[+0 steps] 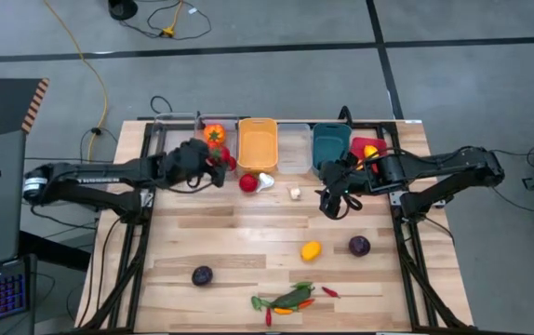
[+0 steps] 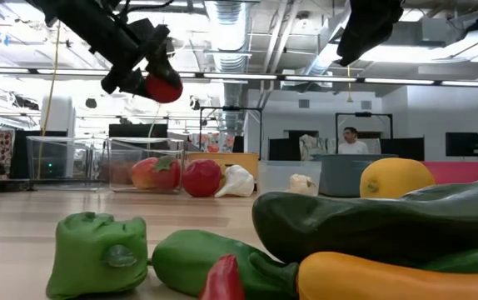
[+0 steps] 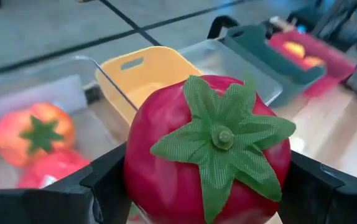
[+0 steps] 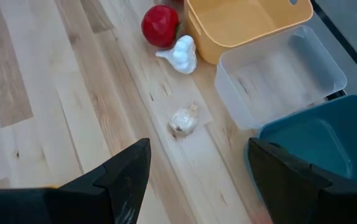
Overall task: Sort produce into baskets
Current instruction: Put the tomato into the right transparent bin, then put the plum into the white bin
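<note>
From overhead, my left gripper [image 1: 219,166] is mostly lost under its own dark wrist; the left wrist view settles it: both fingers are clamped on a red tomato [image 3: 207,152], held in the air near the back row of bins. My right gripper [image 1: 334,203] hangs over bare wood in front of the teal bin [image 1: 330,146], jaws apart and holding nothing.

The clear bin [image 1: 213,141] behind the left gripper holds an orange tomato [image 1: 214,135], and the wrist view shows a second red piece beside it, blurred. The orange-yellow bin [image 1: 258,144] and the second clear bin [image 1: 294,149] look empty; the teal bin holds a dark piece, mostly hidden by the right gripper. The red bin [image 1: 367,149] is half covered by the right arm; I make out yellow fruit in it.

Loose on the table: another red tomato [image 1: 247,182] touching a white garlic [image 1: 266,180], a smaller garlic [image 1: 295,194], a yellow citrus [image 1: 311,249], two purple balls [image 1: 359,246], and a heap of green pieces and chilies [image 1: 290,299] near the front edge. The table's middle is open.
</note>
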